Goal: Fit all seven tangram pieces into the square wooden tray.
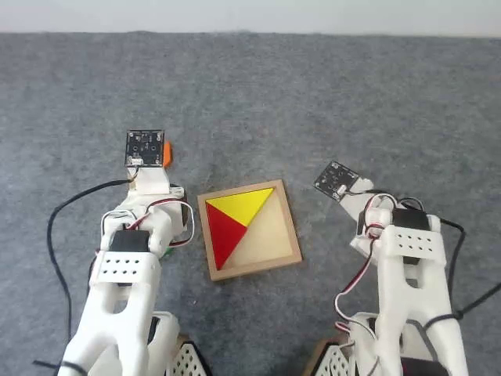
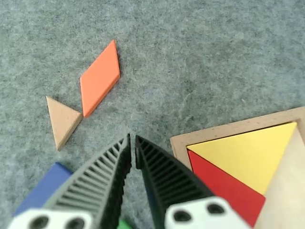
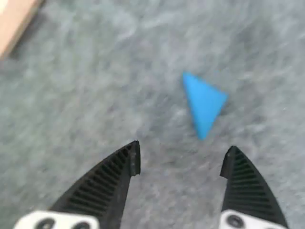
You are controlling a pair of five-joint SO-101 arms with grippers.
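A square wooden tray (image 1: 257, 267) sits mid-desk. A large yellow triangle (image 1: 241, 204) fills its 12 o'clock quarter and a large red triangle (image 1: 223, 233) its 9 o'clock quarter.

Off toward the tray's 10 o'clock lie an orange parallelogram (image 2: 99, 78) and, just beside it, a small tan wooden triangle (image 2: 62, 120). The left hand (image 2: 132, 143) hangs above the carpet, nearly pinched together and holding nothing.

At the tray's 3 o'clock, the right hand (image 3: 183, 157) is spread wide, with a small blue triangle (image 3: 204, 102) just ahead of it.

The pieces look thin, light, stiff and smooth-painted. They are probably best pinched across opposite edges, since corners would likely slip.

Grey, felt-like carpet (image 1: 352, 94) covers the desk, and a pale wall runs along 12 o'clock.
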